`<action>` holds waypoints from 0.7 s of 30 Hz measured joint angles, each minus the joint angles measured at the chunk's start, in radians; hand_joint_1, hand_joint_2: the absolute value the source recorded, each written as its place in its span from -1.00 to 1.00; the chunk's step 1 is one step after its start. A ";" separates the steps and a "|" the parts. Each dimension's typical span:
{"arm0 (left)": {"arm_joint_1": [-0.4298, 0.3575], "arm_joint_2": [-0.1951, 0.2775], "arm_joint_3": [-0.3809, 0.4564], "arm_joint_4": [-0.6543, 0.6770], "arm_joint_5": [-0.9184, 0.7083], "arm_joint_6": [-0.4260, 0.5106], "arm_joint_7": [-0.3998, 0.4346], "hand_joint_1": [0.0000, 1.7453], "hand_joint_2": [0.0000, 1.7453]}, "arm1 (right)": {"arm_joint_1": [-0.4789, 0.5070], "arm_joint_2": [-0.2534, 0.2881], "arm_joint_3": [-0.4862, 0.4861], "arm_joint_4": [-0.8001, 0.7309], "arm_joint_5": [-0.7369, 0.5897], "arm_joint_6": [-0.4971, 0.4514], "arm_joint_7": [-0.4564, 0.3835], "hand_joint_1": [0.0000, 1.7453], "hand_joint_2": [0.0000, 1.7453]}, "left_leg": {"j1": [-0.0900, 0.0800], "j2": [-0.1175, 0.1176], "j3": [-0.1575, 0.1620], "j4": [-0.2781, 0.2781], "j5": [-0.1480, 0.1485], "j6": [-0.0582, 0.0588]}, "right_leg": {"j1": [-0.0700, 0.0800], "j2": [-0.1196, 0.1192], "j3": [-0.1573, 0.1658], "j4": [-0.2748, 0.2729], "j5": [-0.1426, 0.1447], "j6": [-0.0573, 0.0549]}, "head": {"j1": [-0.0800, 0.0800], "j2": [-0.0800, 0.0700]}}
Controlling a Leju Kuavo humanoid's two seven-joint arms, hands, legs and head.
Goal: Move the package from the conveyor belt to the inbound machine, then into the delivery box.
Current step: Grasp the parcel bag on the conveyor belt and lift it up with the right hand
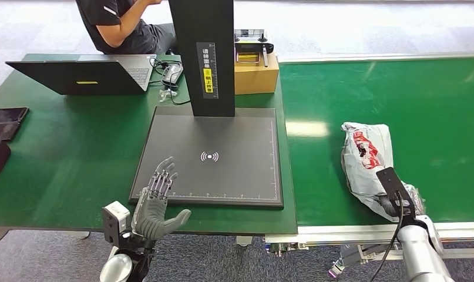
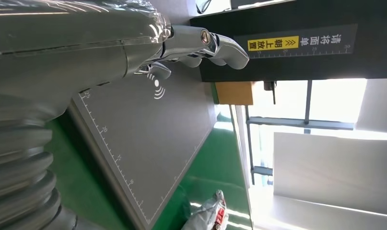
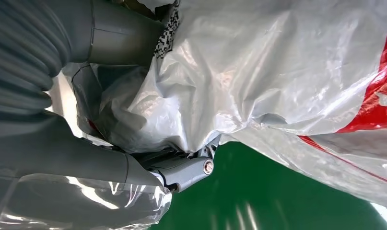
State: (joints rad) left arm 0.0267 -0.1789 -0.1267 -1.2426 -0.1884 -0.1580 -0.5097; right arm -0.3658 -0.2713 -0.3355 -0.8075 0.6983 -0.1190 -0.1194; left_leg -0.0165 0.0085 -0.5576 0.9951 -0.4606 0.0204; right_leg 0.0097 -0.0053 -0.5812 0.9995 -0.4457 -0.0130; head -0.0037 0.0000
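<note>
An open laptop (image 1: 81,76) sits at the far left of the green desk (image 1: 64,153), a person (image 1: 120,23) seated behind it. A cardboard box (image 1: 256,73) stands at the desk's far right edge.

Your green table (image 1: 70,153) carries the dark inbound machine (image 1: 214,155) on its right side, flat scan plate down on the cloth and black column rising at the back. Behind the column you have a cardboard box (image 1: 256,74), just beside the belt edge. An open laptop (image 1: 81,75) sits at the far left, cables (image 1: 170,76) bunched between it and the column. Dark items (image 1: 2,126) lie at the left edge. To the right, the green conveyor belt (image 1: 399,94) bears the white plastic package (image 1: 366,154), near its front edge.
</note>
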 joint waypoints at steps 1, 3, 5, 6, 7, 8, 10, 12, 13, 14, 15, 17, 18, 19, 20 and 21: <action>0.000 0.000 0.000 0.000 0.000 0.000 0.000 -1.00 1.00 | 0.010 0.004 0.006 -0.023 0.029 -0.037 0.010 1.00 1.00 | 0.000 0.000 0.000 0.000 0.000 0.000 | 0.000 0.000 0.000 0.000 0.000 0.000 | 0.000 0.000; 0.001 0.000 0.001 0.000 0.000 0.001 0.000 -1.00 1.00 | 0.032 0.014 0.018 -0.082 0.089 -0.107 0.027 1.00 1.00 | 0.000 0.000 -0.001 0.000 0.000 0.000 | 0.000 0.000 -0.001 0.000 0.000 0.000 | 0.000 0.000; 0.001 -0.001 0.001 0.000 0.000 0.002 0.000 -1.00 1.00 | 0.052 0.025 0.027 -0.143 0.135 -0.153 0.038 1.00 1.00 | 0.000 0.000 -0.001 0.000 0.000 0.000 | 0.000 0.000 -0.001 0.000 0.000 0.000 | 0.000 0.000; 0.002 -0.001 0.001 0.000 0.000 0.002 0.000 -1.00 1.00 | 0.059 0.031 0.029 -0.169 0.145 -0.163 0.041 1.00 1.00 | 0.000 0.000 -0.001 0.000 0.000 0.000 | 0.000 0.000 -0.001 0.000 0.000 0.000 | 0.000 0.000; 0.002 -0.001 0.001 0.000 -0.001 0.002 0.000 -1.00 1.00 | 0.066 0.036 0.031 -0.191 0.150 -0.167 0.044 1.00 1.00 | 0.000 0.000 -0.001 0.000 0.000 0.000 | 0.000 0.000 -0.001 0.000 0.000 0.000 | 0.000 0.000; 0.002 -0.002 0.001 0.000 -0.001 0.002 0.000 -1.00 1.00 | 0.070 0.040 0.032 -0.210 0.153 -0.168 0.045 1.00 1.00 | 0.000 0.000 -0.001 0.000 0.000 0.000 | 0.000 0.000 -0.001 0.000 0.000 0.000 | 0.000 0.000; 0.002 -0.002 0.002 0.000 -0.001 0.002 0.000 -1.00 1.00 | 0.078 0.047 0.033 -0.239 0.154 -0.169 0.047 1.00 1.00 | 0.000 0.000 -0.001 0.000 0.000 0.000 | 0.000 0.000 -0.001 0.000 0.000 0.000 | 0.000 0.000; 0.002 -0.002 0.002 0.000 -0.001 0.002 0.000 -1.00 1.00 | 0.085 0.052 0.034 -0.261 0.158 -0.175 0.045 1.00 1.00 | 0.000 0.000 -0.001 0.000 0.000 0.000 | 0.000 0.000 -0.001 0.000 0.000 0.000 | 0.000 0.000; 0.002 -0.002 0.002 0.000 -0.001 0.002 0.000 -1.00 1.00 | 0.089 0.054 0.035 -0.271 0.166 -0.185 0.040 1.00 1.00 | 0.000 0.000 -0.001 0.000 0.000 0.000 | 0.000 0.000 -0.001 0.000 0.000 0.000 | 0.000 0.000; 0.002 -0.002 0.002 0.000 -0.001 0.002 0.000 -1.00 1.00 | 0.093 0.057 0.036 -0.282 0.176 -0.201 0.032 1.00 1.00 | 0.000 0.000 -0.001 0.000 0.000 0.000 | 0.000 0.000 -0.001 0.000 0.000 0.000 | 0.000 0.000; 0.002 -0.002 0.002 0.000 -0.001 0.002 0.000 -1.00 1.00 | 0.099 0.059 0.038 -0.296 0.189 -0.218 0.022 1.00 1.00 | 0.000 0.000 -0.001 0.000 0.000 0.000 | 0.000 0.000 -0.002 0.000 0.000 0.000 | 0.000 0.000; 0.002 -0.002 0.002 0.000 -0.003 0.002 -0.001 -1.00 1.00 | 0.111 0.065 0.043 -0.338 0.213 -0.252 0.004 1.00 1.00 | 0.000 0.000 -0.001 0.000 0.000 0.000 | 0.000 0.000 -0.002 0.000 0.000 0.000 | 0.000 0.000; 0.002 -0.002 0.002 0.000 -0.003 0.002 -0.001 -1.00 1.00 | 0.118 0.067 0.048 -0.363 0.222 -0.265 -0.005 1.00 1.00 | 0.000 0.000 -0.001 0.000 0.000 0.000 | 0.000 0.000 -0.002 0.000 0.000 0.000 | 0.000 0.000; 0.002 -0.002 0.002 0.000 -0.004 0.002 -0.001 -1.00 1.00 | 0.125 0.069 0.053 -0.391 0.228 -0.273 -0.015 1.00 1.00 | 0.000 0.000 -0.001 0.000 0.000 0.000 | 0.000 0.000 -0.002 0.000 0.000 0.000 | 0.000 0.000; 0.002 -0.002 0.002 0.000 -0.005 0.002 -0.002 -1.00 1.00 | 0.131 0.069 0.061 -0.416 0.229 -0.276 -0.027 1.00 1.00 | 0.000 0.000 -0.001 0.000 0.000 0.000 | 0.000 0.000 -0.002 0.000 0.000 0.000 | 0.000 0.000; 0.002 -0.002 0.002 0.000 -0.006 0.001 -0.003 -1.00 1.00 | 0.138 0.070 0.069 -0.440 0.224 -0.272 -0.040 1.00 1.00 | 0.000 0.000 -0.001 0.000 0.000 0.000 | 0.000 0.000 -0.002 0.000 0.000 0.000 | 0.000 0.000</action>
State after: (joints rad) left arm 0.0282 -0.1808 -0.1251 -1.2428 -0.1946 -0.1571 -0.5124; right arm -0.2280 -0.2013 -0.2663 -1.2473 0.9227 -0.3913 -0.1597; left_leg -0.0165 0.0085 -0.5590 0.9951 -0.4607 0.0203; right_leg 0.0098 -0.0052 -0.5831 0.9995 -0.4460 -0.0132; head -0.0038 0.0000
